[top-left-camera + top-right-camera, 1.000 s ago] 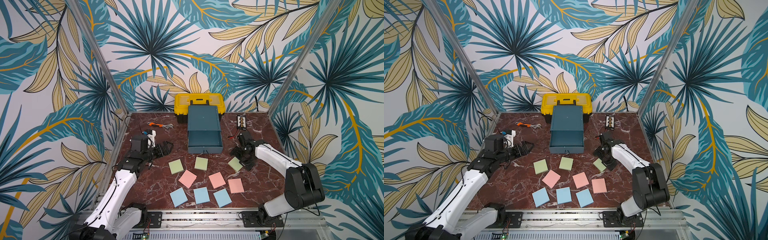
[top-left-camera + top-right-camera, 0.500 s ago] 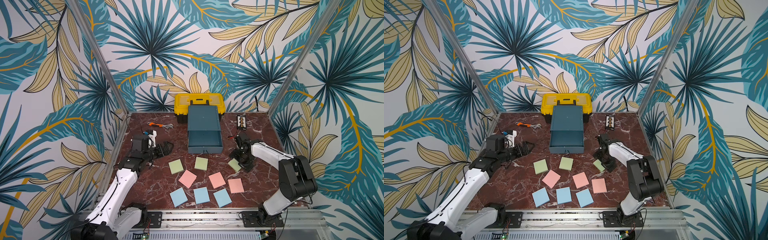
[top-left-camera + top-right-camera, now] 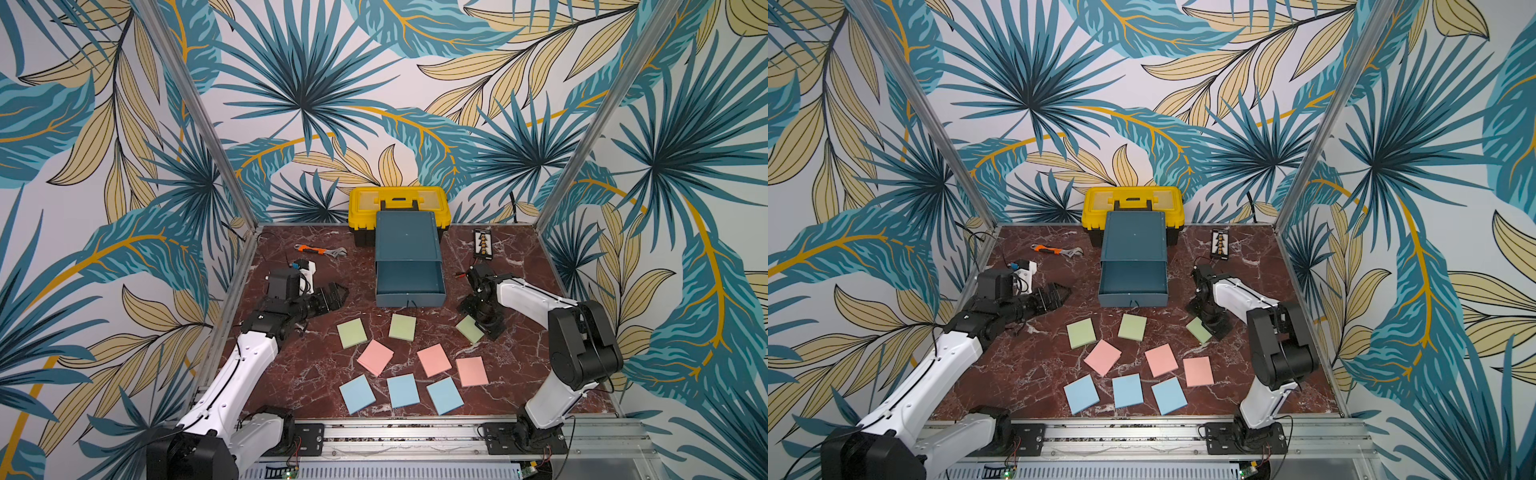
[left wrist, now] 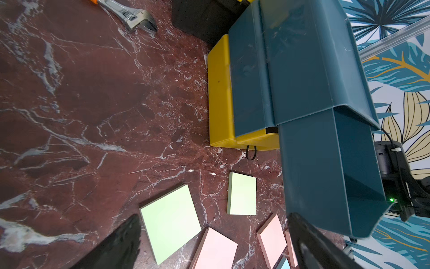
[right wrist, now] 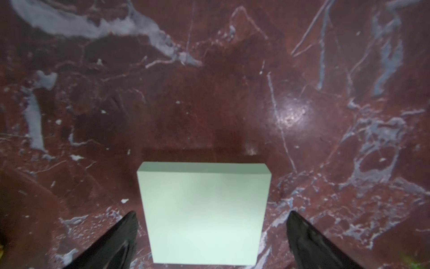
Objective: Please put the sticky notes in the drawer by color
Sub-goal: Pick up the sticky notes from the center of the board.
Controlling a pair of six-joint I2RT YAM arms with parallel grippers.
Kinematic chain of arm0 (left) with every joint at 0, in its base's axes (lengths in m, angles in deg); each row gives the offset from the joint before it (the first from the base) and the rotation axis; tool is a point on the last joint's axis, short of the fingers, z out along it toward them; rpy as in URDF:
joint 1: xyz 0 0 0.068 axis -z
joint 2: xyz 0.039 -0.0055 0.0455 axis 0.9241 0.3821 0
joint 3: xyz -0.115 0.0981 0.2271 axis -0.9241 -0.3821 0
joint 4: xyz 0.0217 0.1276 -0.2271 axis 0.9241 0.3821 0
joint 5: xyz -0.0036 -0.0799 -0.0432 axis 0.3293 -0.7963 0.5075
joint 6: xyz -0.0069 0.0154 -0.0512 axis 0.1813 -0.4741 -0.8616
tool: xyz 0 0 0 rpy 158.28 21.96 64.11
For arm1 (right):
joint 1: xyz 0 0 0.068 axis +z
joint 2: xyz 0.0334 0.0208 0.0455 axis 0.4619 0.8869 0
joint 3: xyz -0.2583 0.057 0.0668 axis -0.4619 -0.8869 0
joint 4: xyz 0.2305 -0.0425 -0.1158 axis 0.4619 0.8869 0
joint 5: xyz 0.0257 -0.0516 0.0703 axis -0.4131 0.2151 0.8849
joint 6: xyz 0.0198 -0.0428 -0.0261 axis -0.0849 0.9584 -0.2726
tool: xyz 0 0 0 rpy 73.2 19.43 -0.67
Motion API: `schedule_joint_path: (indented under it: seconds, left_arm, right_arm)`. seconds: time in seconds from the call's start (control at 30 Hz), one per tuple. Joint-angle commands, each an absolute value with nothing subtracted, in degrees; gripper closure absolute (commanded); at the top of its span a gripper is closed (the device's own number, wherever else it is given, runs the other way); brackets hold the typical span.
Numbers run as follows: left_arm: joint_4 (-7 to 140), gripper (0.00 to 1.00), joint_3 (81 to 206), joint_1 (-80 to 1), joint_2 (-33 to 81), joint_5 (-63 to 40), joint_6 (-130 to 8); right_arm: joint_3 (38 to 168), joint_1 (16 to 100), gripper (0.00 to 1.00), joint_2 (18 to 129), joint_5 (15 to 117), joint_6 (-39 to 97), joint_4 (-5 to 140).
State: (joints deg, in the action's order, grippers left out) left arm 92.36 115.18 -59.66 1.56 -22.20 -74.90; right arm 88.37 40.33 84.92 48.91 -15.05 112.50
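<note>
Nine sticky notes lie flat on the marble table in both top views: three green (image 3: 351, 333), three pink (image 3: 375, 357) and three blue (image 3: 403, 390). The drawer chest (image 3: 406, 237) stands behind them with its teal top drawer (image 3: 410, 298) pulled out and nothing in it. My right gripper (image 3: 482, 323) is low over the rightmost green pad (image 3: 468, 330). In the right wrist view that pad (image 5: 202, 209) lies between the fingers of the open gripper (image 5: 211, 214), with a gap on each side. My left gripper (image 3: 341, 291) hovers open left of the drawer, holding nothing (image 4: 214, 217).
A yellow toolbox (image 3: 398, 203) stands against the back wall behind the chest. An orange-handled wrench (image 3: 322, 250) lies at the back left. A black card of bits (image 3: 483, 244) lies at the back right.
The right arm's elbow has swung up and back while its gripper settled lower over the rightmost green pad. The left arm has hardly moved. Both grippers stayed open.
</note>
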Motion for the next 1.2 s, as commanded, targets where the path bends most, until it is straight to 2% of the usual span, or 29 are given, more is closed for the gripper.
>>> schedule_joint_path:
  seconds: [0.0, 0.6, 1.03, 1.17]
  left_arm:
    - [90.7, 0.00, 114.3, -59.4, 1.5, -22.3, -73.7]
    - [89.8, 0.00, 114.1, -59.3, 1.9, -23.2, -73.7]
    - [90.1, 0.00, 114.5, -59.4, 1.3, -23.3, -73.8]
    - [90.8, 0.00, 114.6, -59.4, 0.6, -23.1, -73.7]
  right_arm:
    - [89.2, 40.3, 0.00, 85.6, 48.0, -15.6, 115.2]
    - [93.7, 40.6, 0.00, 93.4, 48.0, -15.8, 115.9]
    - [91.9, 41.7, 0.01, 92.7, 47.9, -17.6, 117.2]
    - [91.4, 42.4, 0.04, 93.1, 48.6, -18.1, 116.8]
